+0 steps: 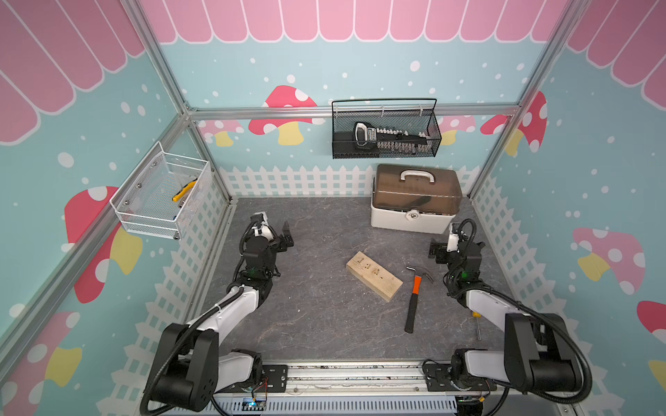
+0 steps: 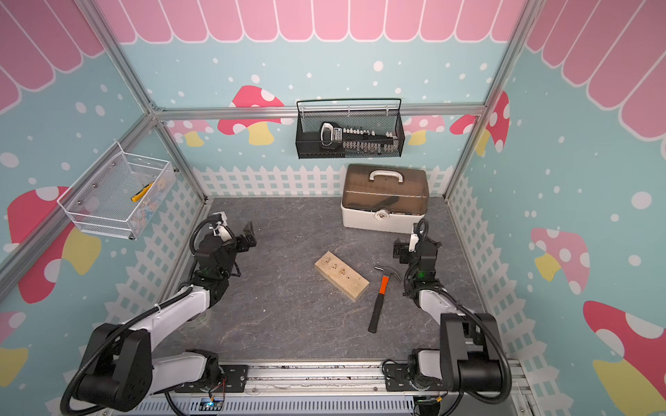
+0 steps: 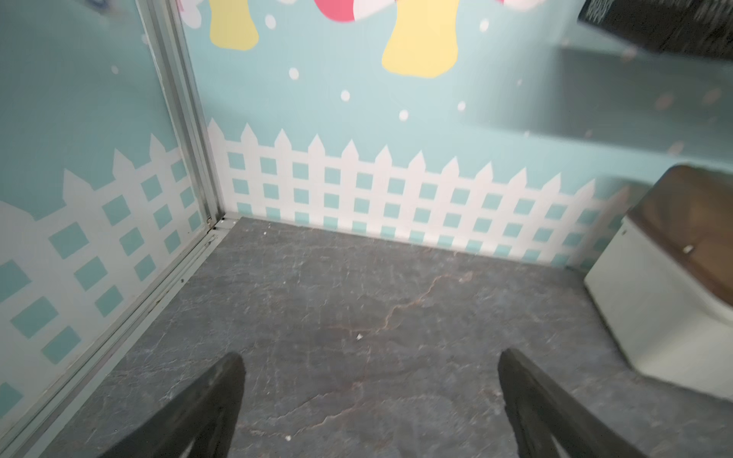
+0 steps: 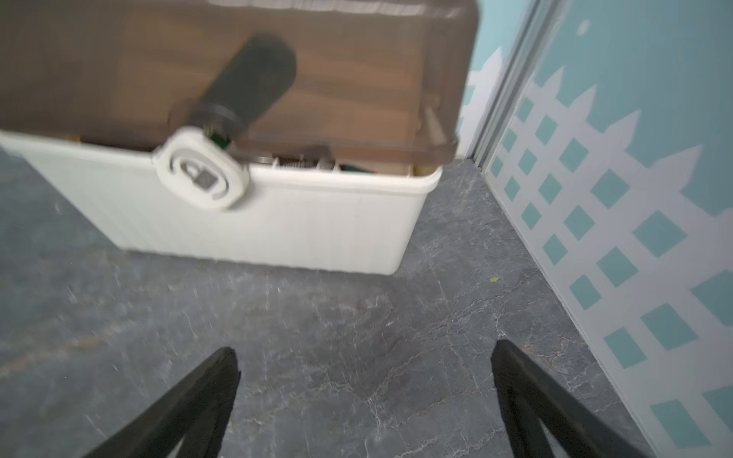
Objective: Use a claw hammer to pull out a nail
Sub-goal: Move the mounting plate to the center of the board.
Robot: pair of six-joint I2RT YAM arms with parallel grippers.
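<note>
- Both left tool and right tool wide open, nothing held.
- Hammer best gripped mid-handle by right tool.
- Block probably to be pinned.

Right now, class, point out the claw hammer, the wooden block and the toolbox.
claw hammer [image 1: 416, 284], in a top view, on its orange neck.
wooden block [image 1: 374, 276], in a top view, on its top face.
toolbox [image 4: 277, 222], in the right wrist view, on its white front wall.
</note>
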